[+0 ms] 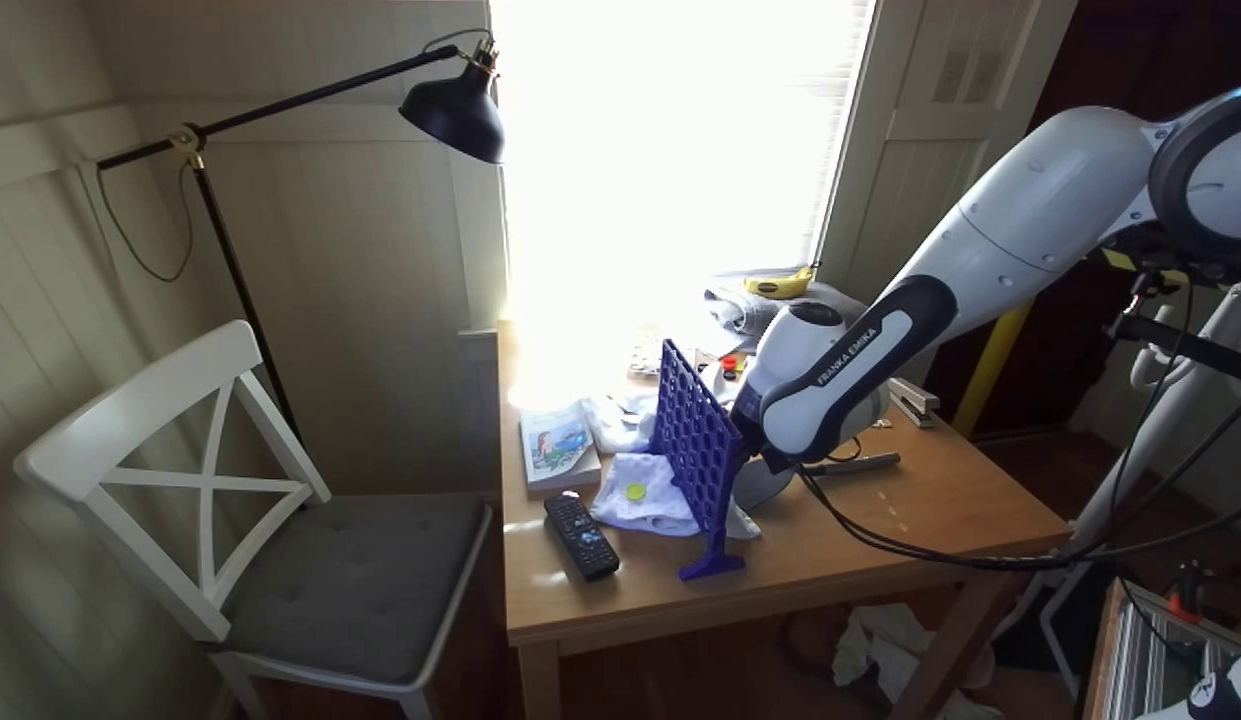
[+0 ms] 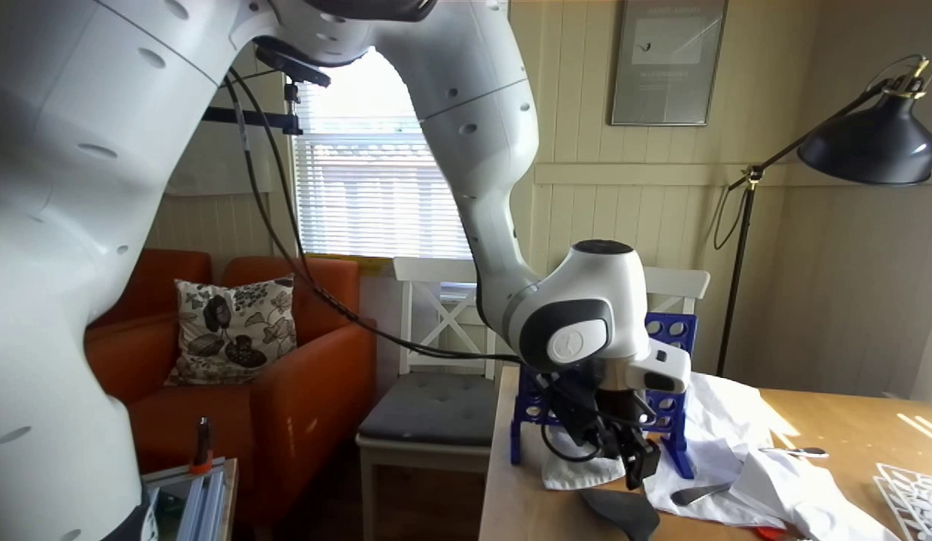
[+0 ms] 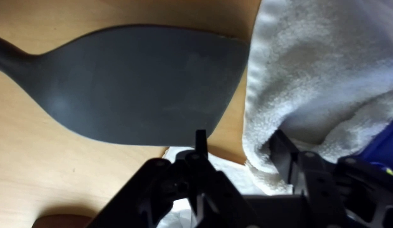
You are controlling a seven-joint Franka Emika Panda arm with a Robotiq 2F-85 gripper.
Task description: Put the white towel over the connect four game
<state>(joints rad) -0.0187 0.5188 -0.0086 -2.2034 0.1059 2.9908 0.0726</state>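
Note:
The purple-blue connect four game (image 1: 702, 455) stands upright on the table in both exterior views (image 2: 670, 330); the arm partly hides it. The white towel (image 1: 635, 505) lies flat and rumpled around its base, on both sides; it also shows in an exterior view (image 2: 582, 462). In the wrist view, the towel (image 3: 297, 63) fills the right side, with a game edge (image 3: 384, 139) beside it. My gripper (image 3: 240, 142) is open and low at the towel's edge. Its right fingertip touches a towel fold; the left is off the towel, near the spatula. The fingertips also show in an exterior view (image 2: 640, 458).
A dark grey spatula (image 3: 142, 85) lies beside the towel. Another white cloth (image 2: 736, 481) with cutlery lies nearby. A remote (image 1: 582, 537), a book (image 1: 560, 447), a yellow-green disc (image 1: 635, 491) and a stapler (image 1: 913, 401) are on the table. A lamp (image 1: 455, 110) hangs at the back.

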